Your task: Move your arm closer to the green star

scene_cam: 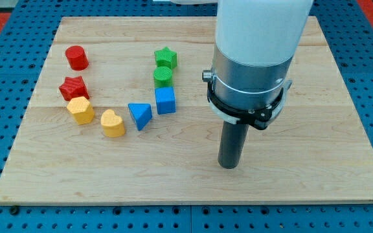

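The green star (166, 57) sits on the wooden board (329, 129) above the middle, toward the view's left. A green cylinder (163, 77) touches it just below. My tip (228, 166) rests on the board at the lower right of centre, well to the right of and below the green star. It touches no block.
A blue cube (165, 100) and a blue triangle (140, 116) lie below the green cylinder. A yellow heart (113, 123), a yellow hexagon (80, 110), a red star (74, 87) and a red cylinder (77, 57) curve off to the view's left.
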Controlling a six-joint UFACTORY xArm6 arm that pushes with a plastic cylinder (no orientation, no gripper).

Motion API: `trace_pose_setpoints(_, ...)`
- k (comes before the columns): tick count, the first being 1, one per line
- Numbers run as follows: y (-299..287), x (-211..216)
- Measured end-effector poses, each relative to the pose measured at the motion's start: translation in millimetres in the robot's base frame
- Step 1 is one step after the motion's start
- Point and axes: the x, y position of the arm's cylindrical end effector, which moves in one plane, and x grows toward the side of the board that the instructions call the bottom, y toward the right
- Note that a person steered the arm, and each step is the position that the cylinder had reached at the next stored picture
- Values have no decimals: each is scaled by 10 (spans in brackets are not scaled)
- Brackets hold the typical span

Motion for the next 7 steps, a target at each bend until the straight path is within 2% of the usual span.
trace_pose_setpoints(3,-151,-17)
trace_pose_setpoints(4,-120,-482)
trace_pose_setpoints(5,-238,-1243)
trace_pose_setpoints(6,-286,-1682)
trace_pose_setpoints(7,-499,-2506)
